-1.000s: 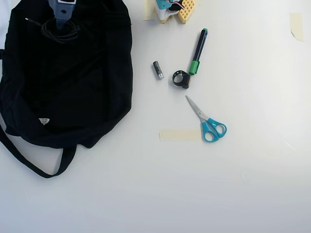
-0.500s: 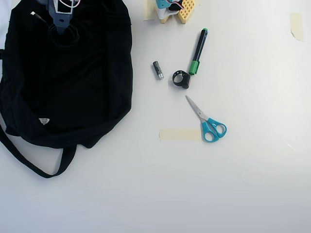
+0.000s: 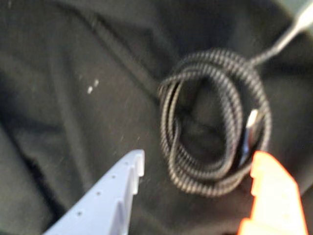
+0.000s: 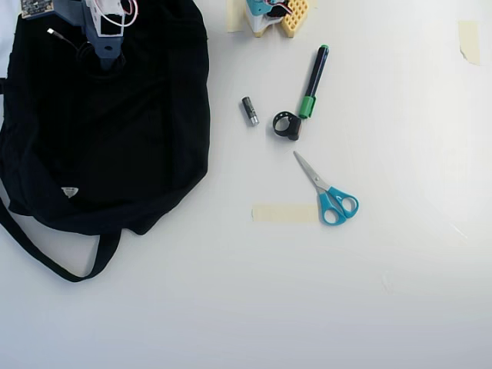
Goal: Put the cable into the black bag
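Observation:
The cable (image 3: 215,122), a black braided cord wound in a small loose coil, lies on the fabric of the black bag (image 3: 73,98). Its metal plug glints at the coil's right side. My gripper (image 3: 198,160) is open: the pale fingertip (image 3: 134,166) is left of the coil, and the orange fingertip (image 3: 266,171) is at its lower right edge. In the overhead view the gripper (image 4: 106,58) hangs over the top left part of the black bag (image 4: 115,138). The cable's free end (image 4: 55,34) shows beside it there, and the coil is partly hidden under the arm.
On the white table right of the bag lie a small grey cylinder (image 4: 250,110), a black ring clip (image 4: 287,124), a green-capped marker (image 4: 315,81), blue-handled scissors (image 4: 330,196) and a tape strip (image 4: 284,214). The arm's base (image 4: 273,15) is at the top edge.
In the overhead view the arm has reached slightly further into the bag. The coil, plainly visible around the fingertips a second ago, is now partly covered by the arm.

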You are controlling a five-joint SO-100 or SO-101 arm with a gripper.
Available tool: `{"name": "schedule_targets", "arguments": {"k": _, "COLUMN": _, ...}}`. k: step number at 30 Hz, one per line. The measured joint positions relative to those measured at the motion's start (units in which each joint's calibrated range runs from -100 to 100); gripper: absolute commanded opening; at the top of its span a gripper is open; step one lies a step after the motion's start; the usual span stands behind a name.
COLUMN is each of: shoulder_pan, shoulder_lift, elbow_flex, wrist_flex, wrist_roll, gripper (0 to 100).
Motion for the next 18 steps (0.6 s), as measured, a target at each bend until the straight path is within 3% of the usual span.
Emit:
{"name": "schedule_targets", "arguments": {"k": 4, "shoulder_pan": -1.84, "shoulder_lift": -4.82, "elbow_flex": 0.63, "wrist_flex": 4.12, "wrist_roll": -1.07, "gripper": 28}}
{"name": "schedule_targets", "arguments": {"k": 7, "shoulder_pan": -2.42, "shoulder_lift": -13.37, "elbow_flex": 0.63, "wrist_flex": 11.94, "wrist_roll": -1.76, "gripper": 4}}
{"name": "schedule_targets", "arguments": {"k": 10, "shoulder_pan": -8.82, "shoulder_lift": -14.03, "elbow_flex": 0.63, "wrist_flex": 16.57, "wrist_roll": -2.78, "gripper": 2}}
{"name": "schedule_targets", "arguments": {"k": 14, "shoulder_pan": -30.12, "shoulder_lift": -16.52, "elbow_flex": -0.63, "wrist_flex": 16.57, "wrist_roll": -3.37, "gripper": 2}}
{"name": "schedule_targets", "arguments": {"k": 18, "shoulder_pan": -46.07, "shoulder_lift": -36.28, "elbow_flex": 0.16, "wrist_flex": 19.32, "wrist_roll": -3.22, "gripper": 2}}
